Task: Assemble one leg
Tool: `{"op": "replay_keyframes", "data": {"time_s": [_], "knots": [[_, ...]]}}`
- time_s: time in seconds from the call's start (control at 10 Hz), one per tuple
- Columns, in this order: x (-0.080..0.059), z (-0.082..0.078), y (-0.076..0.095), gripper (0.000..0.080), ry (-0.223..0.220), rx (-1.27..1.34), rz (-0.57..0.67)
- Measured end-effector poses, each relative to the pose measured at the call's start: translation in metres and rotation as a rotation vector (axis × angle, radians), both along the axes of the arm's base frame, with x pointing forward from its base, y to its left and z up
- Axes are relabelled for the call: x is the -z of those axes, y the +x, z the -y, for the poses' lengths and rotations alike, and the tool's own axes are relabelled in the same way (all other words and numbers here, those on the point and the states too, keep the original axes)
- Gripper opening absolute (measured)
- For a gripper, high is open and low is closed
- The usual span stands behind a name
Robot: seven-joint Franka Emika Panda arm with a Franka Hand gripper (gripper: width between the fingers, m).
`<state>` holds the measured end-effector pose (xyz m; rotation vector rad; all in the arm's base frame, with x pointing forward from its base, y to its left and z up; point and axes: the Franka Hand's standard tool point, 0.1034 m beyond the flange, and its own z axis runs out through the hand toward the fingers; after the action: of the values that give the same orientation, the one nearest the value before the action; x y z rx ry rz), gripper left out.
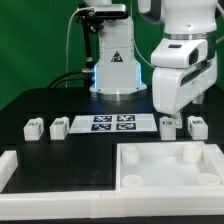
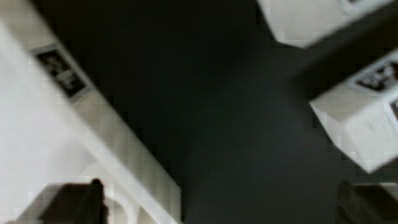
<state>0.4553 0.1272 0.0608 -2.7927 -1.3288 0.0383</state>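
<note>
Four small white legs with square tags stand in a row on the dark table. Two are at the exterior view's left and two at its right. My gripper hangs just above the right pair, near the inner one. In the wrist view my gripper is open, with dark fingertips far apart and the white tabletop's edge and dark table between them. One leg shows blurred at one side and another at a corner. The white tabletop lies at the front right.
The marker board lies between the two pairs of legs. A white L-shaped bracket lies at the front left. The robot base stands behind the board.
</note>
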Motion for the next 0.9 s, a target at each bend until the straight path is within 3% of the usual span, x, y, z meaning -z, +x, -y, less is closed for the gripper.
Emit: {"op": "replay_keyframes", "data": {"time_s": [0.5,0.7,0.9], "knots": [[0.004,-0.011,-0.008,0.0649,-0.005,0.500,-0.026],[0.010,-0.035,-0.030,0.0649,-0.024,0.731,-0.055],[0.011,-0.039,-0.034,0.0649,-0.028,0.742,-0.059]]}}
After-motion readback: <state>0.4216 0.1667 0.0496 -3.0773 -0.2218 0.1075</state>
